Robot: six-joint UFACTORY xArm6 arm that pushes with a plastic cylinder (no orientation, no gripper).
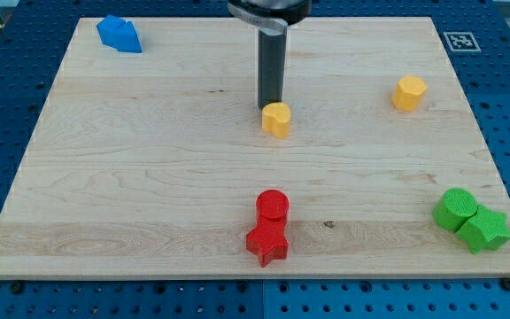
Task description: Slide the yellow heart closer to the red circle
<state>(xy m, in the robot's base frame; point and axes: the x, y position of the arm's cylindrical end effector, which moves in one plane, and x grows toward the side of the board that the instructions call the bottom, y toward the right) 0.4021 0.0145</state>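
Eight blocks sit on our wooden counter (149,168). Our rod (270,66) comes down from the view's top, and our tip (269,104) ends just behind the yellow heart (276,119), on its upper side in the view, touching it or very nearly so; we cannot tell which. We have no jaws, only the plain rod end, so nothing is pinched or spread.

The yellow heart lies near the middle of the counter, a little above centre. The red circle (273,206) lies straight below it in the view, well apart, near the bottom edge. A red star (267,243) touches the red circle on its lower side.

A second yellow block (409,92), which looks six-sided, sits toward the view's right, well apart from the heart and at about the same height as our tip. A blue cube-like block (119,34) and a blue triangle rest touching each other near the top left corner. At the bottom right, a green round-lobed block (456,209) and a green star (484,230) press against each other, near the counter's edge.
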